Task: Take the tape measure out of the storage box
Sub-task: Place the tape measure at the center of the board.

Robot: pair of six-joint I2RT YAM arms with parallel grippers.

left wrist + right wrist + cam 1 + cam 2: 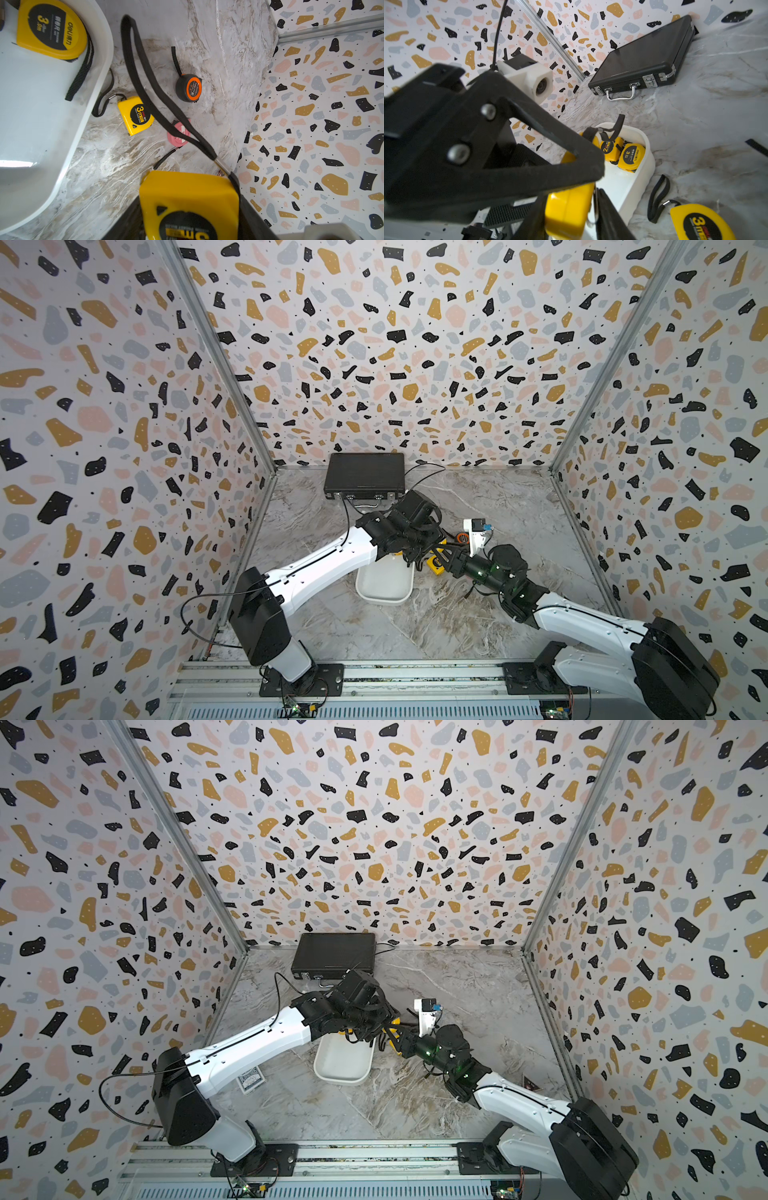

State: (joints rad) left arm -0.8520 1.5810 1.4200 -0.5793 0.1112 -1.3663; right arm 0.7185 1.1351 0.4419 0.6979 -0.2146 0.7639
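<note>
The left claw is clenching a yellow tape measure at the bottom middle of the left wrist view. It is holding it up beside the white storage box so it can go outside. The right claw is meeting it too, but I cannot tell if it is gripping.

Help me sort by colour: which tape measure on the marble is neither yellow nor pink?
The black-and-orange tape measure, lying apart from the yellow one and the pink one.
</note>
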